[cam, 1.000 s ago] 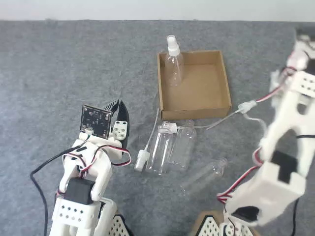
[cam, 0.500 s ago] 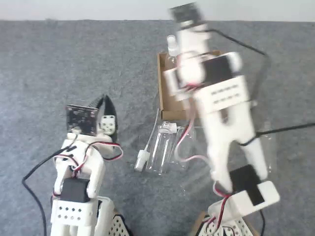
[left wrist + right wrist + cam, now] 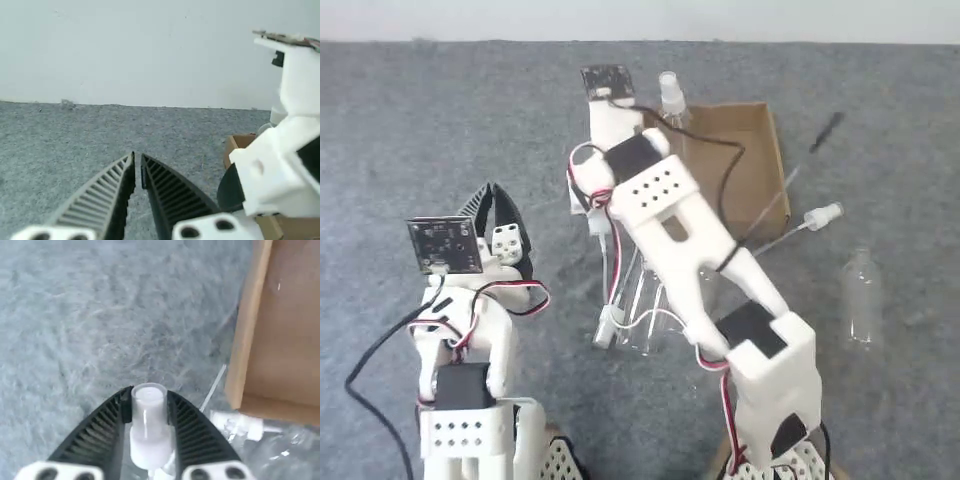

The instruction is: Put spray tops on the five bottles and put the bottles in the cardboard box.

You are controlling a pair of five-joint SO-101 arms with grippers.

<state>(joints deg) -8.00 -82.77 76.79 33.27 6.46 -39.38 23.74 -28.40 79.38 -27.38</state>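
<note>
The table (image 3: 440, 120) is covered in grey felt. A cardboard box (image 3: 760, 160) sits toward its far edge, and one bottle (image 3: 860, 300) lies alone toward the right edge. Other bottles (image 3: 635, 295) lie bunched mid-table, a white spray top (image 3: 610, 325) beside them.

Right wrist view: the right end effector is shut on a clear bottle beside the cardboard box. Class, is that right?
No. The right wrist view shows the right end effector shut on a white spray top, not a clear bottle, beside the cardboard box.
</note>
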